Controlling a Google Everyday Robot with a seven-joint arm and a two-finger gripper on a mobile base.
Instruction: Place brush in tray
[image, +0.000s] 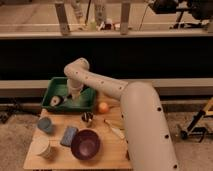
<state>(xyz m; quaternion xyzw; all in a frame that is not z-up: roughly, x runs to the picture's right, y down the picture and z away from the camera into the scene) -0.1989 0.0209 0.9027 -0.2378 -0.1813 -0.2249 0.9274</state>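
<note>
The green tray stands at the back left of the wooden table. My gripper points down into the tray's middle, at the end of the white arm that reaches in from the lower right. A small pale and dark object, which looks like the brush, lies in the left part of the tray, just left of the gripper. I cannot tell whether the gripper touches it.
On the table in front of the tray are an orange ball, a small dark round thing, a pale utensil, a purple bowl, a blue sponge, a blue cup and a white cup.
</note>
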